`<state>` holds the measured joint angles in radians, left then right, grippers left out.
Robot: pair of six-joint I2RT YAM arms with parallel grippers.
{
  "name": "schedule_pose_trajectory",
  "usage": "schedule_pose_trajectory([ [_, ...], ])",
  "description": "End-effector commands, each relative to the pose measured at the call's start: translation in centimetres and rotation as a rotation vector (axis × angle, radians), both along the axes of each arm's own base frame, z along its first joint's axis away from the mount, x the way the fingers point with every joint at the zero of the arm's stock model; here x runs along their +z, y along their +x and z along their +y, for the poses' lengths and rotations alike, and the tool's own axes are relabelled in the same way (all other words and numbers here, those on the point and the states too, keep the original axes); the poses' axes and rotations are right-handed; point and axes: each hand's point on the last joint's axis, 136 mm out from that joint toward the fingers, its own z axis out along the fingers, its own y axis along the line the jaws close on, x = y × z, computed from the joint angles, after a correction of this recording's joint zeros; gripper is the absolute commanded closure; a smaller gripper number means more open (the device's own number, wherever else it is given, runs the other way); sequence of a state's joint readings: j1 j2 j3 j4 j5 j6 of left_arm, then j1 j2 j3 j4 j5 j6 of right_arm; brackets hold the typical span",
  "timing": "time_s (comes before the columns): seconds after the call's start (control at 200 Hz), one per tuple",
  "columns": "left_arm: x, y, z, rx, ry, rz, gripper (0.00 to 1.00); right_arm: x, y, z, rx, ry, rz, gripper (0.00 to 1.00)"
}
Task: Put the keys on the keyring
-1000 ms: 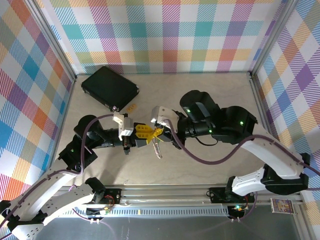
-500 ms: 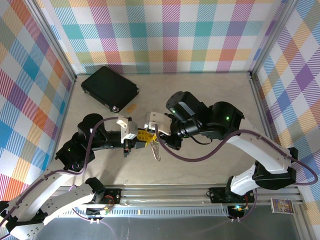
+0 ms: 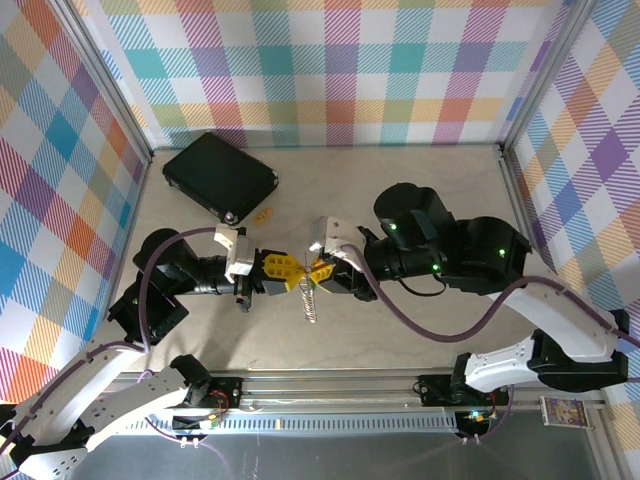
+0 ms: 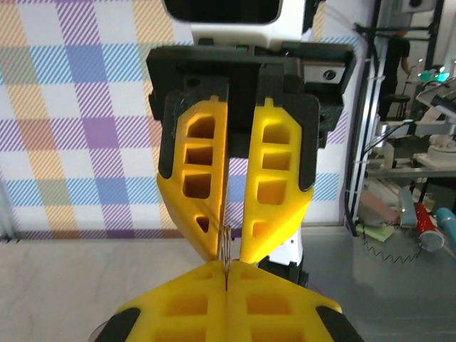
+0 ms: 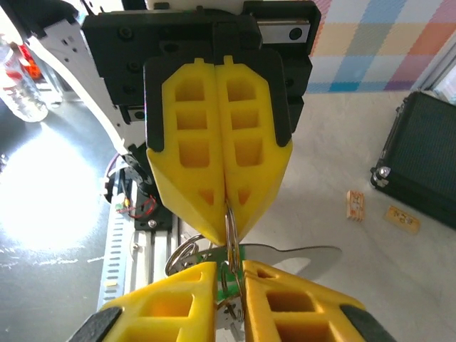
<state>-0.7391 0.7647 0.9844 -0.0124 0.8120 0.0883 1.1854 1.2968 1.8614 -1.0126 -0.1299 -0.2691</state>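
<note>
Observation: I am seeing both arms meeting tip to tip above the middle of the worktop [image 3: 340,180].

Left end effector [image 3: 292,275]: in the right wrist view its yellow fingers [image 5: 187,142] are pressing flat together, clenched on the thin wire of the keyring [image 5: 231,231], which is emerging from their tips.

Right end effector [image 3: 318,275]: in the left wrist view its fingers [image 4: 192,178] are standing slightly apart along their length and at the tips, with the same wire loose between them. I am recording it as open around the keyring.

Task item: the keyring is sitting in the air between the two sets of fingertips, clear of the worktop. The keys [image 3: 311,303] are hanging below it, pointing toward the near edge; one silver blade [image 5: 303,254] is lying out to the side in the right wrist view.

Surroundings: a black case [image 3: 220,177] is lying at the far left of the worktop, with small tan blocks [image 5: 355,205] just beside it.
</note>
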Motion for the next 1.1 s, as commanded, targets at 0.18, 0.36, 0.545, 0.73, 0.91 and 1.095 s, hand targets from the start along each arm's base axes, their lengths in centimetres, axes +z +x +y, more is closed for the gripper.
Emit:
schedule_pose_trajectory([
  [0.18,3.4,-1.9,0.5,-0.085,-0.118,-0.056,1.00,2.3,-1.5,-0.3,0.047,0.117,0.020,0.84],
  [0.36,3.1,-1.8,0.6,-0.078,-0.116,-0.048,1.00,2.9,-1.5,-0.2,0.046,0.139,0.019,0.66],
  [0.545,2.8,-1.8,0.5,-0.079,-0.112,-0.043,1.00,3.3,-1.6,0.4,0.058,0.166,0.023,0.63],
  [0.73,2.7,-1.7,0.4,-0.086,-0.110,-0.042,1.00,2.5,-1.3,0.9,0.054,0.141,0.034,0.81],
  [0.91,2.6,-1.6,0.2,-0.089,-0.108,-0.040,1.00,2.4,-1.1,0.8,0.045,0.140,0.023,0.90],
  [1.095,2.1,-1.4,0.0,-0.091,-0.092,-0.037,1.00,1.8,-1.0,1.2,0.048,0.131,0.032,0.97],
])
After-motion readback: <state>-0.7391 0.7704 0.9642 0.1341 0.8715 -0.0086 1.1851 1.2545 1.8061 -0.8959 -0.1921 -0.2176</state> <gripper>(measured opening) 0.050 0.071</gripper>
